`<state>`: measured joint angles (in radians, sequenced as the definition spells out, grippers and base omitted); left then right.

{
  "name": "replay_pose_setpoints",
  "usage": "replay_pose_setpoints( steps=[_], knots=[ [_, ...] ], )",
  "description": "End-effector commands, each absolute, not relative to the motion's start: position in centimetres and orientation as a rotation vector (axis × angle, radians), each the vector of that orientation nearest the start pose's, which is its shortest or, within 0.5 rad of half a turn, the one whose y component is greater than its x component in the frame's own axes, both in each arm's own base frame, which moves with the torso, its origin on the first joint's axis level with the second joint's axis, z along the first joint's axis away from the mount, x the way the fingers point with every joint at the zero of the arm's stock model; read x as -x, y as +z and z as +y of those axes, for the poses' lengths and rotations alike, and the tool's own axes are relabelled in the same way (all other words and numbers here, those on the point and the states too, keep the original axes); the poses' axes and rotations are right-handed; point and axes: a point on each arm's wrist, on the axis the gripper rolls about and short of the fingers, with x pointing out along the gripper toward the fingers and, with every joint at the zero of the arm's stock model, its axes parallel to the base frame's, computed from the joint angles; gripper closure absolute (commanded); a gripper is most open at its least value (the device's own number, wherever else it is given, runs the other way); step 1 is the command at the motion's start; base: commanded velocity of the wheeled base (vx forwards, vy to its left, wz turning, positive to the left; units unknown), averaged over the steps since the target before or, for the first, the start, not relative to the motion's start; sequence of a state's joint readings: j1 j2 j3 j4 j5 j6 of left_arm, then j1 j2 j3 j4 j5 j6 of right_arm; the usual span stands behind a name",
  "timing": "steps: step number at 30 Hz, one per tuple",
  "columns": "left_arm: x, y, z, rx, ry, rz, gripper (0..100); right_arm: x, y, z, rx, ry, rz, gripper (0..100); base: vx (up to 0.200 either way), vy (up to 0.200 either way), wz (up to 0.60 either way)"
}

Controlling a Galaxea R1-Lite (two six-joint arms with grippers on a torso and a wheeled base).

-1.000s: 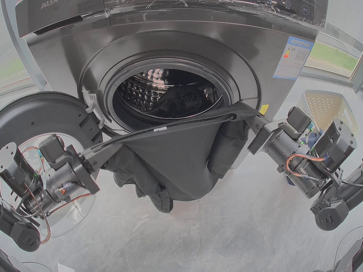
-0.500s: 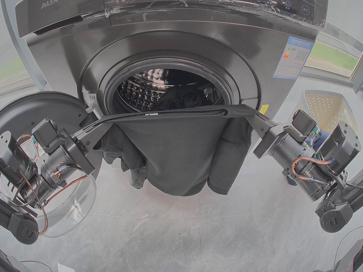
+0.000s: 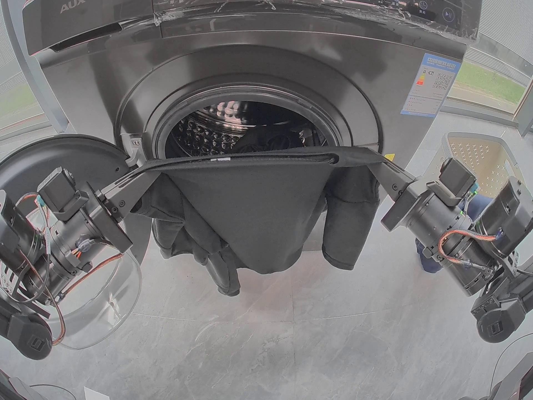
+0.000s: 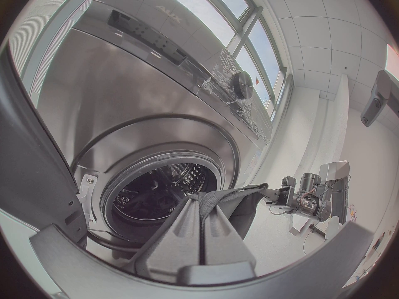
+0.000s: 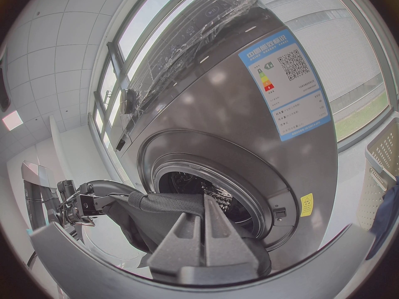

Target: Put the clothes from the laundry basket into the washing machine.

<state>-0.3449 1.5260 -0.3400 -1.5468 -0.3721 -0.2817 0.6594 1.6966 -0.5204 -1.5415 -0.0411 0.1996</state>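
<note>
Two claws, one dark garment: my left claw is clamped tight on its left end, my right claw on its right. It hangs stretched between them, just in front of the open mouth of the washing machine, with the laundry basket off to the right.

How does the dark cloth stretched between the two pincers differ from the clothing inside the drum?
The dark grey garment hangs outside the metal drum, top edge pulled taut; the black clothing inside lies crumpled. The garment is clamped by the left pincer and right pincer; the black clothing is touched by neither. Both are dark fabric.
</note>
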Motion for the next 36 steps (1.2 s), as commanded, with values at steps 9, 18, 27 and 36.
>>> replay_pose_setpoints(
  steps=[9,18,27,36],
  knots=[
    [-19.3,21.4,-7.9,0.259,-0.763,-0.321,100,-20.8,21.0,16.4,-0.328,0.660,-0.317,100,0.000,0.000,0.00],
    [-19.4,21.2,-7.8,0.258,-0.760,-0.315,100,-20.8,21.0,16.2,-0.320,0.655,-0.318,100,0.000,0.000,0.00],
    [-18.9,20.1,-8.2,0.256,-0.789,-0.263,100,-20.3,20.9,16.2,-0.321,0.668,-0.312,100,0.000,0.000,0.00],
    [-19.2,17.6,-12.9,0.263,-0.928,-0.133,100,-20.1,18.8,16.4,-0.299,0.673,-0.221,100,0.000,0.000,0.00]
  ],
)
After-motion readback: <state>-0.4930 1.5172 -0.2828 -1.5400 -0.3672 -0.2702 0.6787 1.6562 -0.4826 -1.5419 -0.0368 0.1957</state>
